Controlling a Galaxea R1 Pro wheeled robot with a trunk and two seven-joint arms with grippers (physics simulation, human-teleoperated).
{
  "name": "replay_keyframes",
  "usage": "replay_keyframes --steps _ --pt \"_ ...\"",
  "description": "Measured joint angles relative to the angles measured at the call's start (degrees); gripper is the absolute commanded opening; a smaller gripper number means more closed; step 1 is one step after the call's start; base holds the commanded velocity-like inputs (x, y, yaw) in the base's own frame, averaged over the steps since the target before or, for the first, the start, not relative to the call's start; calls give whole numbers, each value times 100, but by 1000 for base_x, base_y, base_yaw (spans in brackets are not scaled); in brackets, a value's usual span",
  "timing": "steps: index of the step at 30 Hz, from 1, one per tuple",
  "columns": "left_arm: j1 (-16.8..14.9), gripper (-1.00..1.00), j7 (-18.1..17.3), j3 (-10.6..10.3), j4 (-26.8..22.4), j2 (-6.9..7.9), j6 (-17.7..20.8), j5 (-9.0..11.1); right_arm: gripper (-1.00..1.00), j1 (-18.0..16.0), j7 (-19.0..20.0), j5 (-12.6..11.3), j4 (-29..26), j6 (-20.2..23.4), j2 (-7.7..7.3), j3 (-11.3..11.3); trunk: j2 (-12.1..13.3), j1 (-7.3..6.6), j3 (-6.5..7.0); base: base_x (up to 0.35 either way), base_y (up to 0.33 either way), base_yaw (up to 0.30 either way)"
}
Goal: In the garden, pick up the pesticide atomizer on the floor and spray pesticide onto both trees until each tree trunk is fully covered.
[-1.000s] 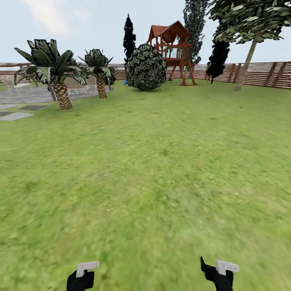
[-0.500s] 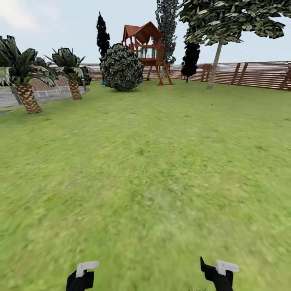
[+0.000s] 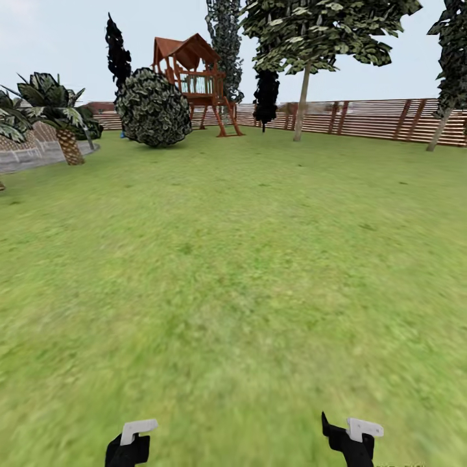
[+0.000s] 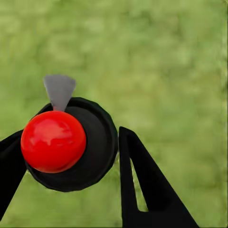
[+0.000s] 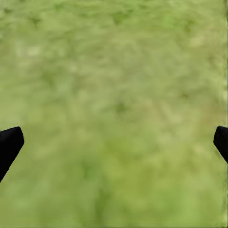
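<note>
Seemingly atomizer (image 4: 61,142) between left hand (image 4: 66,156) fingers, right hand (image 5: 114,142) spread wide

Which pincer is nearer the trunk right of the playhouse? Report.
Right. The right pincer is slightly right of the trunk; the left pincer, gripping the atomizer, is far to its left.

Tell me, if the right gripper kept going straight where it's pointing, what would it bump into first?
Probably just the grass. The right gripper has its fingers wide apart with nothing between them, and lawn lies straight ahead, though how far is unclear.
</note>
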Motion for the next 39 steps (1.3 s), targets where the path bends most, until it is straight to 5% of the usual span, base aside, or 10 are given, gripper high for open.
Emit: replay_keyframes --steps 10,39 --pt "0 -100 0 2 2 1 2 10 100 0 -7 0 0 0 1 -1 0 0 0 90 -87 -300" --pt "0 -100 7 6 2 1 9 -2 100 0 -7 0 0 0 3 1 0 0 0 293 -119 -300"
